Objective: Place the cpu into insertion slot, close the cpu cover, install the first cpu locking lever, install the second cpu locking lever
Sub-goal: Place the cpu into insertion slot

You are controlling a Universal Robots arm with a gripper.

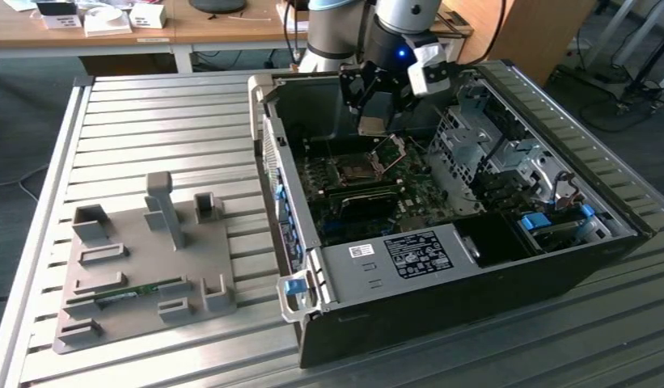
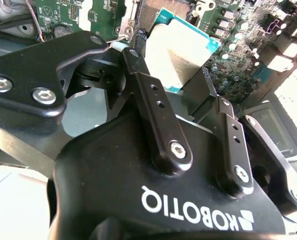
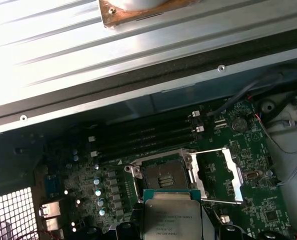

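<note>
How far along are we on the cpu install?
Nothing is seated yet. The hand grips the cpu near the slot, which is empty with its dark centre bare. The cover lies swung open beside the slot. So placing, closing and locking are all left.

In the first wrist view the flat square silvery-grey cpu (image 3: 171,217) is cut off by the frame edge. In the second wrist view the black metal gripper (image 2: 172,65) clasps it, its fingers (image 2: 153,100) covering two of its edges. At the exterior view's upper middle, the grey robot arm (image 1: 332,32) runs out of frame.
</note>
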